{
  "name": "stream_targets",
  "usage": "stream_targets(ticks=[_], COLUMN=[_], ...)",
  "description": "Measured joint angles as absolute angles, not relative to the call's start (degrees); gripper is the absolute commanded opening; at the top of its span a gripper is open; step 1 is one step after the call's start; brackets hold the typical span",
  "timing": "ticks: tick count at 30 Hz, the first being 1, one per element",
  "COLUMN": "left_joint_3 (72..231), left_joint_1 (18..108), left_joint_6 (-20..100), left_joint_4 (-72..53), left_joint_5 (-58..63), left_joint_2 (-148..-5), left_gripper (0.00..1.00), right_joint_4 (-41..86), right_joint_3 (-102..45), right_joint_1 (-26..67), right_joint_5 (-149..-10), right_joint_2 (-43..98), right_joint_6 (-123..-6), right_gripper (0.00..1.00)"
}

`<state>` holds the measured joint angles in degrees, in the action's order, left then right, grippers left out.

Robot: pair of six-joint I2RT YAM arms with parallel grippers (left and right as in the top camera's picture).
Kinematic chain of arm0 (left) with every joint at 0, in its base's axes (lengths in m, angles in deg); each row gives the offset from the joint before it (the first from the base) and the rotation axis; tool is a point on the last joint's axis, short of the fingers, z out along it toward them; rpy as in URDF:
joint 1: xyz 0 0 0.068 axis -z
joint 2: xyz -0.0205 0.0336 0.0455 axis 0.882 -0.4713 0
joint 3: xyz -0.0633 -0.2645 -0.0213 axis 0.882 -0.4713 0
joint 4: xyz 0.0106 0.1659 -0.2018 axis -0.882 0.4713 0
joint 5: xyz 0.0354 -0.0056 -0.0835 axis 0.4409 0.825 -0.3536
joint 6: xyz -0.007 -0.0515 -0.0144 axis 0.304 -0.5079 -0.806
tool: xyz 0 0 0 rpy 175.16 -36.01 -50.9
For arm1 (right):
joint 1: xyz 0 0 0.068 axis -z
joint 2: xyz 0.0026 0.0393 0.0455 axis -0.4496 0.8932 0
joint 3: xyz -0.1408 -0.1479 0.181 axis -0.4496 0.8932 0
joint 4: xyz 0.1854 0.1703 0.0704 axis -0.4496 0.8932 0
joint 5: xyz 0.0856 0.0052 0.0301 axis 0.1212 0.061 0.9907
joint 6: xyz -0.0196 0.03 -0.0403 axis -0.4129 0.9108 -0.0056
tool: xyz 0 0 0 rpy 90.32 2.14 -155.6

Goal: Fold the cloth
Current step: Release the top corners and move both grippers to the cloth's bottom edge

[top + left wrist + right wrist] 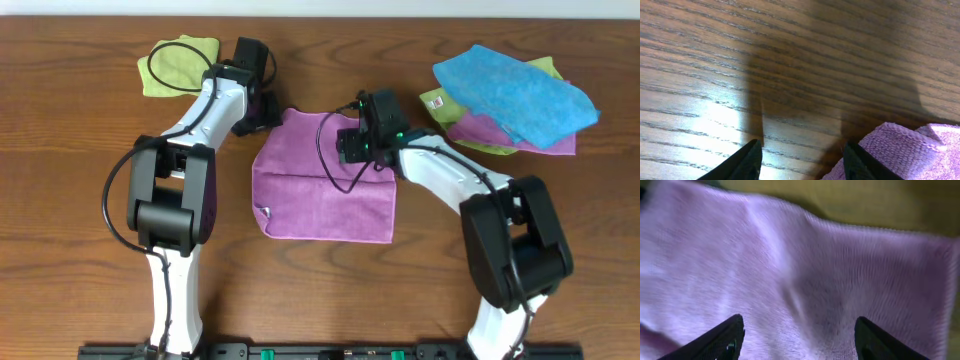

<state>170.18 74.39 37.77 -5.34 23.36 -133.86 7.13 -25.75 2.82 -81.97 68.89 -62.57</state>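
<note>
Two grippers, both partly open. My left gripper (802,156) sits low over the bare wooden surface (740,60) with nothing between its fingers. A rumpled corner of the purple cloth (320,195) lies just beside one fingertip. My right gripper (799,330) hangs above the cloth's far edge, pinching nothing, and the fabric fills the view beneath and ahead of it. The cloth's white tag (265,210) shows at the near corner, on the left gripper's side.
</note>
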Motion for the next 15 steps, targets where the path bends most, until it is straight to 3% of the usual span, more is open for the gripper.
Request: stream_targets(ticks=[10, 15], left_joint_3=[170.18, 170.40], left_joint_1=[74.39, 74.28], left_joint_6=[37.97, 39.41], left_joint_4=[-3.97, 11.36], left_joint_5=[23.17, 23.47], left_joint_2=[-133.86, -133.62], left_gripper=[0.60, 0.58], right_joint_4=[19.77, 32.88], right_joint_3=[-30.39, -30.37], right_joint_1=[7.54, 8.39], right_joint_5=[-84.64, -83.92], right_joint_2=[65.13, 65.06], right_joint_6=[-65.22, -64.26], right_gripper=[0.70, 0.65])
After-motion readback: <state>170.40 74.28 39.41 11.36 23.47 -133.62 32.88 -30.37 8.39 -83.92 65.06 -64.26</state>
